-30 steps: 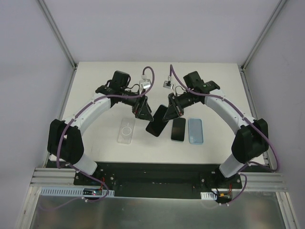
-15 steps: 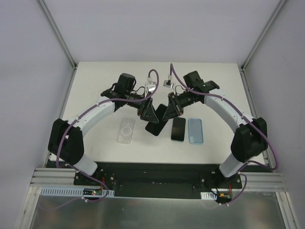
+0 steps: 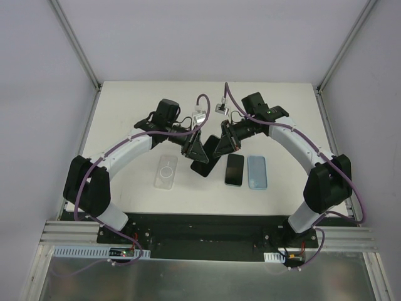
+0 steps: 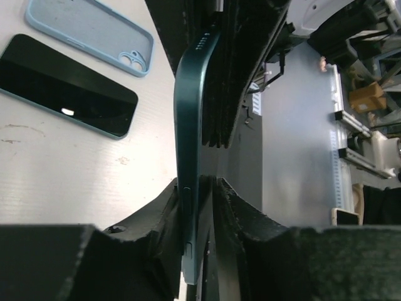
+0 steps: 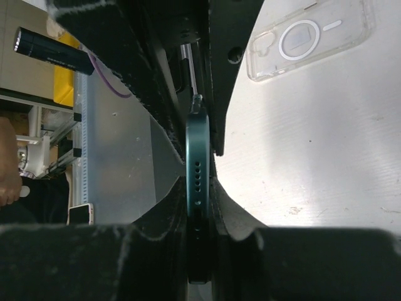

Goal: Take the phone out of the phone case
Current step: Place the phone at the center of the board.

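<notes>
The left jaws are closed on a dark teal phone (image 4: 188, 125), one finger (image 4: 164, 216) pressed to each flat face near one end. The right jaws are shut tight on the same phone (image 5: 196, 157) at its other end, where a row of small holes shows in the thin edge. In both wrist views the phone stands edge-on between the fingers. No case is on it.

From above, the phone (image 3: 203, 168) hangs tilted between the two arms over the middle of the worktop (image 3: 188, 197), its lower end near the surface; whether it touches cannot be told.

Three things lie flat on the worktop. A second phone (image 3: 234, 169), black-screened with a teal rim, lies just to the right of the held one. A light blue case (image 3: 257, 172) lies beside that one, close but apart, its hollow side up with the camera cut-out showing in the left wrist view (image 4: 88, 28). A clear case (image 3: 166, 172) with a ring printed on it lies to the left of the held phone, apart from it; the right wrist view (image 5: 310, 37) shows it hollow and lying alone.
</notes>
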`<control>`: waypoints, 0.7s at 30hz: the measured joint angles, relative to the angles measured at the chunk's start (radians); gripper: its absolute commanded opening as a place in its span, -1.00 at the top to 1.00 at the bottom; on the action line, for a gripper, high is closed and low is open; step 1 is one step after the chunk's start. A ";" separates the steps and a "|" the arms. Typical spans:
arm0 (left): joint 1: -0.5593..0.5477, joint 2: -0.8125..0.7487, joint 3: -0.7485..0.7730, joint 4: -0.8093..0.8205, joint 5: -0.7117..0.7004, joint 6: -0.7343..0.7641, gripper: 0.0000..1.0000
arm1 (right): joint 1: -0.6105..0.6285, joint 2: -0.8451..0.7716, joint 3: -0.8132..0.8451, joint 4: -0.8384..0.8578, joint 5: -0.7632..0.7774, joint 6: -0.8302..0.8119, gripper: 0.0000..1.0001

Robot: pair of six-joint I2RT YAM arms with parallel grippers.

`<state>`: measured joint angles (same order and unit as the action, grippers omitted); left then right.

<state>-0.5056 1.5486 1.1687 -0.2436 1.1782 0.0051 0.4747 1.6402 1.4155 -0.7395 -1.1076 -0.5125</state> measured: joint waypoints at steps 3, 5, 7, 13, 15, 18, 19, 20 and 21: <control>-0.005 0.001 0.000 0.000 0.012 -0.006 1.00 | 0.000 0.000 0.000 0.001 -0.010 -0.005 1.00; -0.002 0.002 0.000 -0.001 0.035 -0.012 1.00 | 0.000 0.000 0.000 0.002 -0.023 -0.019 0.87; -0.001 0.003 0.000 0.000 0.045 -0.015 1.00 | 0.000 0.000 -0.001 0.001 -0.030 -0.023 0.75; -0.006 0.004 -0.001 0.000 0.035 -0.014 1.00 | -0.005 0.000 -0.004 0.008 -0.022 0.006 0.04; -0.012 0.005 -0.006 0.000 0.026 -0.014 1.00 | -0.011 0.000 -0.006 0.018 -0.020 0.023 -0.13; -0.012 0.005 -0.013 -0.001 0.016 -0.014 1.00 | -0.020 -0.001 -0.013 0.035 -0.014 0.045 -0.36; -0.012 0.005 -0.017 -0.001 0.014 -0.014 1.00 | -0.023 -0.001 -0.016 0.039 -0.012 0.053 -0.41; -0.012 0.005 -0.022 0.000 0.010 -0.014 1.00 | -0.027 -0.001 -0.021 0.047 -0.009 0.058 -0.46; -0.012 0.005 -0.027 0.000 0.004 -0.016 1.00 | -0.031 -0.002 -0.026 0.052 -0.006 0.065 -0.51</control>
<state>-0.5175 1.5539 1.1412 -0.2432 1.1824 -0.0105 0.4438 1.6386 1.3895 -0.6876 -1.1133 -0.4477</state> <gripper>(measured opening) 0.116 0.692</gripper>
